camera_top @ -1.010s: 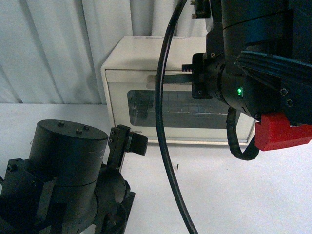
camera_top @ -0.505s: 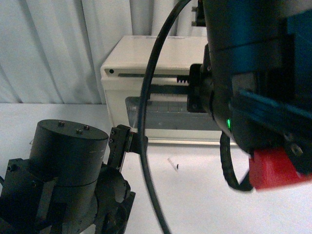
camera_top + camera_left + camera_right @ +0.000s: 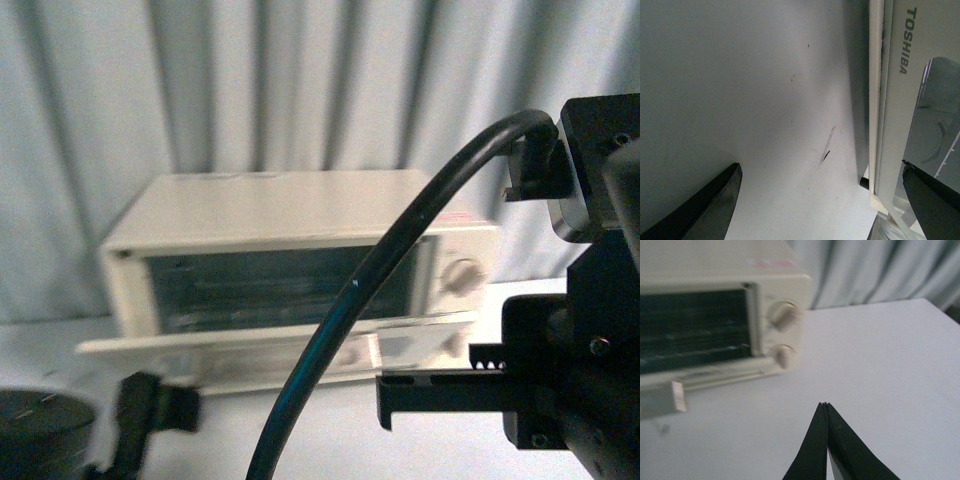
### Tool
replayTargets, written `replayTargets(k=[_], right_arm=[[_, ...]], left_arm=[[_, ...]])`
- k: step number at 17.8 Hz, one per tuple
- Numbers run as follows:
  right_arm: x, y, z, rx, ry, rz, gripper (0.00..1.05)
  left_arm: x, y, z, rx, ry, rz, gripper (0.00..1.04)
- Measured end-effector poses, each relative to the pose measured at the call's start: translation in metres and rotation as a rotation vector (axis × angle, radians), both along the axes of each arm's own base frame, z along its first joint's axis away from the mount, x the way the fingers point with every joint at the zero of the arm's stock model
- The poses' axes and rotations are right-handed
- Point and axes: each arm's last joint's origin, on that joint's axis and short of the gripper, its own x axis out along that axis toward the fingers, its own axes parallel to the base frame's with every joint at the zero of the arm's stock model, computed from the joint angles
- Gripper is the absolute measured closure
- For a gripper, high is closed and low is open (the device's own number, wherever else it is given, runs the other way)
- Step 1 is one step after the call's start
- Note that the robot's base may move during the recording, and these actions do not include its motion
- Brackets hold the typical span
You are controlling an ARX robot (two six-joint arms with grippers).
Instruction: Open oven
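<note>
The cream-white oven (image 3: 280,205) stands on the white table in front of the curtain. Its door (image 3: 230,362) hangs down and out, and the dark cavity with the wire rack (image 3: 270,290) shows. Two round knobs (image 3: 462,277) sit at its right end. My right gripper (image 3: 386,400) is shut and empty, low in front of the oven, apart from the door. In the right wrist view its tips (image 3: 824,406) point over bare table toward the oven (image 3: 715,270). My left gripper (image 3: 822,200) is open, with the door's Toshiba-marked edge (image 3: 890,100) beyond its fingers (image 3: 715,205).
A thick black cable (image 3: 350,320) arcs across the front view before the oven. A pale pleated curtain (image 3: 300,80) closes off the back. White table (image 3: 890,365) spreads to the right of the oven. A small dark mark (image 3: 826,155) lies on the table.
The oven door has swung from nearly shut to down and open. My right gripper has come off the handle and dropped low in front. The front view itself has shifted, with the oven now further left.
</note>
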Motion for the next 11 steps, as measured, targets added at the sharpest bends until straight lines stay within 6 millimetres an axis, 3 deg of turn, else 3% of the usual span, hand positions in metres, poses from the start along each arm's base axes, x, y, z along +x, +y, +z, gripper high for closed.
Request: replayTargets(k=[1, 2, 5, 8, 9, 11], right_arm=[[-0.013, -0.017, -0.002, -0.029, 0.032, -0.064, 0.99], [-0.028, -0.041, -0.007, -0.015, 0.071, -0.144, 0.88], [-0.057, -0.08, -0.006, 0.173, 0.082, -0.348, 0.59], [-0.057, -0.088, -0.023, 0.264, 0.165, -0.403, 0.32], [-0.052, -0.089, -0.029, 0.437, 0.05, -0.262, 0.37], [-0.065, -0.103, -0.038, 0.459, -0.149, 0.021, 0.56]], left_arm=[[0.0, 0.0, 0.0, 0.0, 0.0, -0.001, 0.07], [0.0, 0.0, 0.0, -0.001, 0.0, -0.002, 0.07], [0.0, 0.0, 0.0, -0.001, 0.0, -0.002, 0.07], [0.0, 0.0, 0.0, -0.001, -0.001, -0.002, 0.07], [0.0, -0.001, 0.0, -0.003, -0.003, -0.004, 0.07], [0.0, 0.001, 0.0, -0.001, 0.001, 0.0, 0.07]])
